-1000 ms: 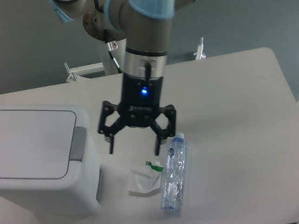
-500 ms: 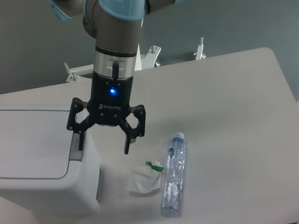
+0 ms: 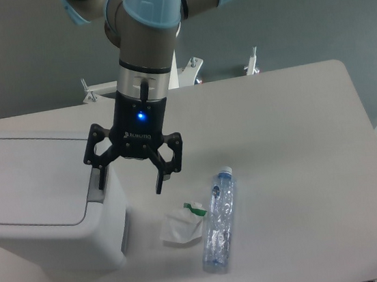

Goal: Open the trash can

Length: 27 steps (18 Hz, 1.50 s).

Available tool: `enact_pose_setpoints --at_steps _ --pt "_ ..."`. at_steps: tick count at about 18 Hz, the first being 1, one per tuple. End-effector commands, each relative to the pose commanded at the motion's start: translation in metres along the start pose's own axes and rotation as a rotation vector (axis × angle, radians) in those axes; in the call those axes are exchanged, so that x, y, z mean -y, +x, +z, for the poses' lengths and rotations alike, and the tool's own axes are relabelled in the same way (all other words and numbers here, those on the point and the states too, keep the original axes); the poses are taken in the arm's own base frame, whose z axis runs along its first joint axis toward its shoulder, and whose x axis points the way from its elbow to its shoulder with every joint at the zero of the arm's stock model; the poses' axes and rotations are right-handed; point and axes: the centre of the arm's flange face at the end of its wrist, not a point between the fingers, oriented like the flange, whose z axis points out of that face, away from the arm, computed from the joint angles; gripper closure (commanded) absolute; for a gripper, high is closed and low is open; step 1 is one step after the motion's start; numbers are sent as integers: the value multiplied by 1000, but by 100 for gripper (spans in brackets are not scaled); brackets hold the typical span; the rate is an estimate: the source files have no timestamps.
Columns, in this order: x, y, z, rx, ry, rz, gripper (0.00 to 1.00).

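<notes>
Two black fingers (image 3: 160, 181) are being held wide apart on the gripper (image 3: 130, 180), with nothing gripped between them. One finger is being shown at the grey push-button tab (image 3: 98, 184) on the rim of the trash can (image 3: 42, 207); contact cannot be confirmed. The other finger is being held out over the bare table (image 3: 294, 162), tip pointing down. A blue light is being shown on the gripper body, which is being carried below the grey wrist of the arm (image 3: 146, 36).

The trash can is being kept at the table's near left, lid lying flat and shut. Just right of it, a crumpled white wrapper (image 3: 181, 226) with a green mark is being touched by a clear plastic bottle (image 3: 219, 220) lying on its side.
</notes>
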Motion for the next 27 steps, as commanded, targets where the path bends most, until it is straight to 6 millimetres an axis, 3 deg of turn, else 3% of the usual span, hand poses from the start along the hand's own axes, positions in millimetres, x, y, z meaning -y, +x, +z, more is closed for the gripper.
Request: enact_pose_setpoints --at_steps 12,16,21,27 --pt "1 -1 3 -3 -1 0 0" --pt "7 -7 -5 9 16 8 0" --pt "16 -61 -30 75 55 49 0" --pt "-7 -150 -44 270 -36 159 0"
